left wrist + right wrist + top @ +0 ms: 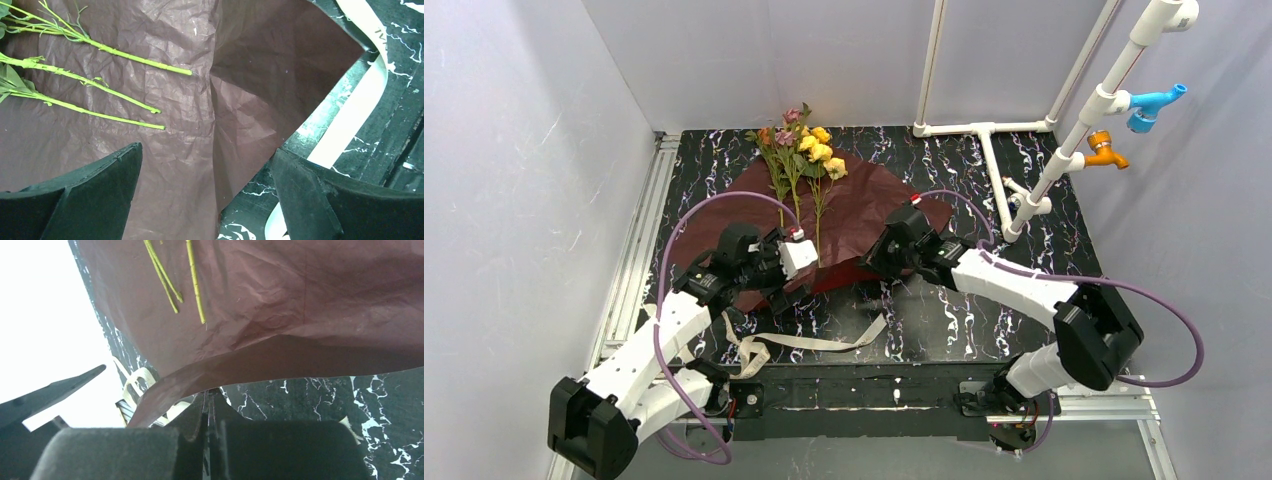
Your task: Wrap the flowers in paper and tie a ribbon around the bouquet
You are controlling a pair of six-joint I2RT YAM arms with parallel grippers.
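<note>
The only marking is a few dark printed strokes on the ribbon point(357, 95), seen in the left wrist view and too small to read. The ribbon lies in loose curls on the near strip of the black marbled worktop point(984, 320). One length of it passes just beside the near corner of the paper point(864, 200).

The paper, dark red and crinkled, is spread across the middle of the worktop. The flowers point(809, 145) lie on its left half, blooms at its far edge and stems pointing near (three stem ends stop well short of the paper's near edge).

The left end effector point(206, 150) hangs over the paper just near of the stem ends, its fingers wide apart with nothing between them. The right end effector point(209, 395) has its fingers pressed together, clamped on the paper's near right edge. That edge stands raised off the worktop with shadow beneath it.

Bare marbled surface shows right of the paper as far as a white pipe frame point(969, 129) at the far right. An aluminium rail point(639, 230) runs along the worktop's left edge.
</note>
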